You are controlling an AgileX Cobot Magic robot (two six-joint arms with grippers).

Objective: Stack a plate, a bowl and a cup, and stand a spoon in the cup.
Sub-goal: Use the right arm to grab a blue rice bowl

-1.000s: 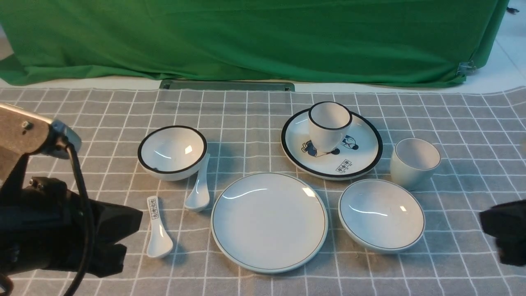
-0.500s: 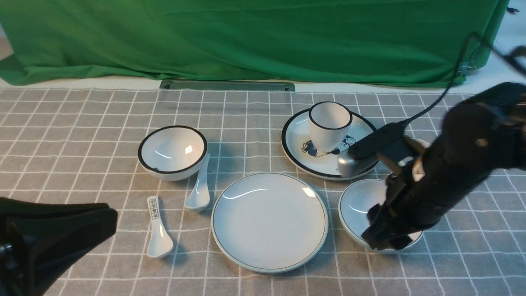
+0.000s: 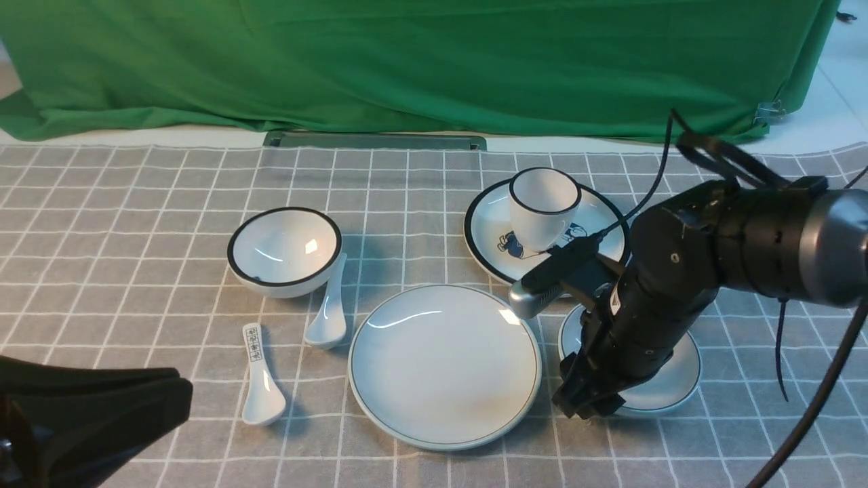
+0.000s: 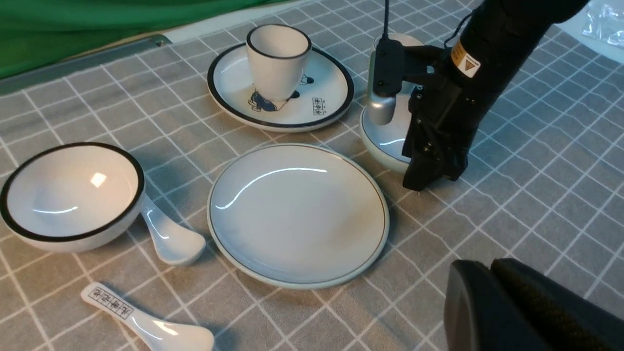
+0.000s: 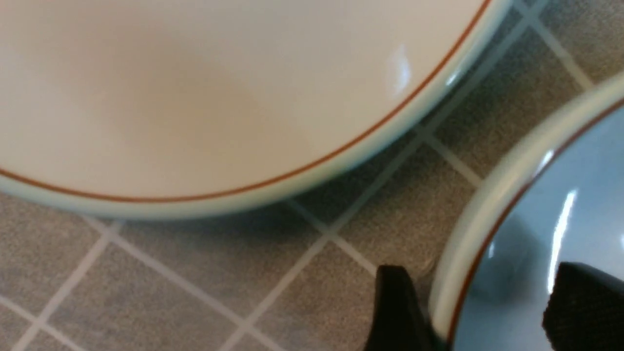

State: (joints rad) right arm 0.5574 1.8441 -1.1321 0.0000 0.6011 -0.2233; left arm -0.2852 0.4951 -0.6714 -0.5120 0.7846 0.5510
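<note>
Right gripper (image 5: 482,307): jaws spread, one finger on each side of the bowl's near-left rim.
Left gripper (image 4: 492,265): jaws pressed together.
Bowl (image 3: 668,379): on the checked cloth (image 3: 475,471), just right of the plate.
Plate (image 3: 444,366): flat on the cloth, bare.
Cup (image 4: 402,39): beyond the bowl, mostly hidden.
Spoon (image 3: 328,318): beside the black-rimmed bowl (image 3: 285,247).

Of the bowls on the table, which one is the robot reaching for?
The shallow bowl with the thin rim line, beside the plain plate: the right pincer straddles its rim. The thick black-rimmed bowl has no pincer at it.
</note>
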